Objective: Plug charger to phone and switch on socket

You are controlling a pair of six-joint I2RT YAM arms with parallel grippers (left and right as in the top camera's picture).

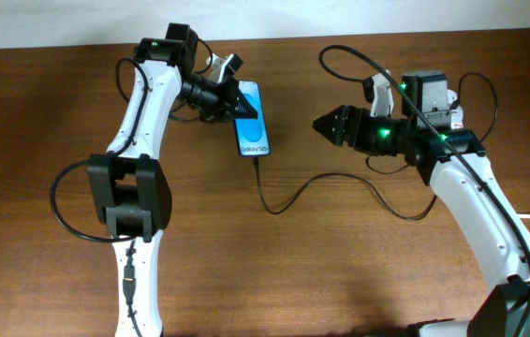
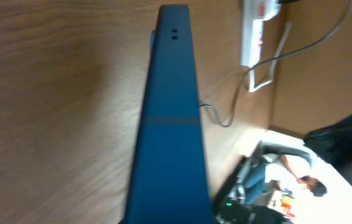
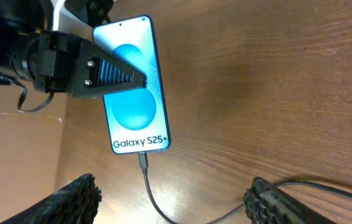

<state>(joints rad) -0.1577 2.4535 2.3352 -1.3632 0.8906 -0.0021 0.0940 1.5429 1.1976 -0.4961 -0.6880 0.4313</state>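
Black charger (image 3: 143, 163) tip looks seated in bottom edge of phone (image 3: 135, 118), mid-left of right wrist frame. left gripper (image 1: 239, 103) pinching phone, one finger across screen. right gripper (image 1: 321, 124) spread wide, holding nothing, centre of overhead. socket (image 2: 255, 28) upper right of left wrist view, mostly hidden under right arm from overhead, so switch state hard to tell tbh. Risks: right arm swinging toward switch snags charger loop, yanks tip out. Sloppy release by left gripper shifts phone, same result. Finger could miss small switch.
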